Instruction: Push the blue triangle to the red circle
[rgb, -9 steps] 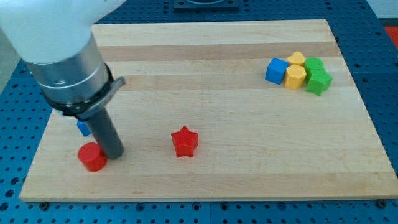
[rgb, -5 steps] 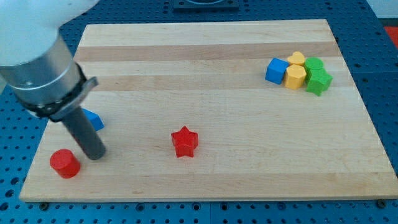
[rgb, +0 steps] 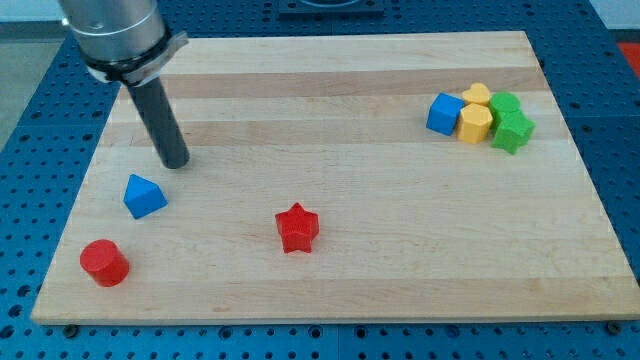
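We carry no claw, only a rod, so there is nothing to open or close. My tip (rgb: 175, 163) rests on the surface (rgb: 350, 260) toward its left edge, apart from the blue triangle (rgb: 144, 196), on that block's far side. The red circle (rgb: 104, 262) sits by the bottom-left corner, near the triangle but not touching. We judge this the lining-up step: next, 1 push toward that corner.
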